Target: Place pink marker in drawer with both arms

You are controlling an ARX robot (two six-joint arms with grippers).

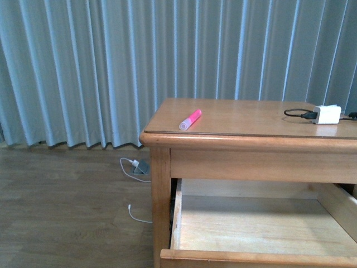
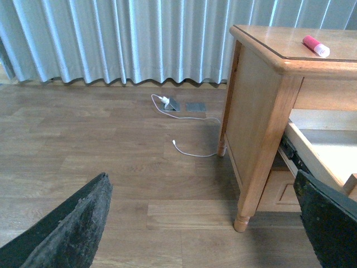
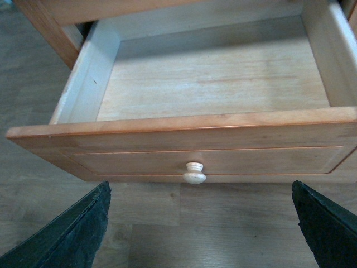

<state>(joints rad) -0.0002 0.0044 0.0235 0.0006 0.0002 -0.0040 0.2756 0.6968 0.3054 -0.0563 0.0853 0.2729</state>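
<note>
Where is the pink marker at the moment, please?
In the front view, the pink marker lies on the dresser top near its front left corner, well left of the white charger and above the open drawer.

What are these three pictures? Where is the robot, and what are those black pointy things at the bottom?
It is a robot with two arms, and each picture comes from one of its cameras. The first looks ahead from its body: a wooden dresser with a pink marker and a white charger on top, and the drawer pulled open, nothing in it. The other two cameras sit on its wrists. The black shapes are the fingers of the left gripper and the right gripper, both spread open, holding nothing. The right one looks at the drawer's round knob.
</note>
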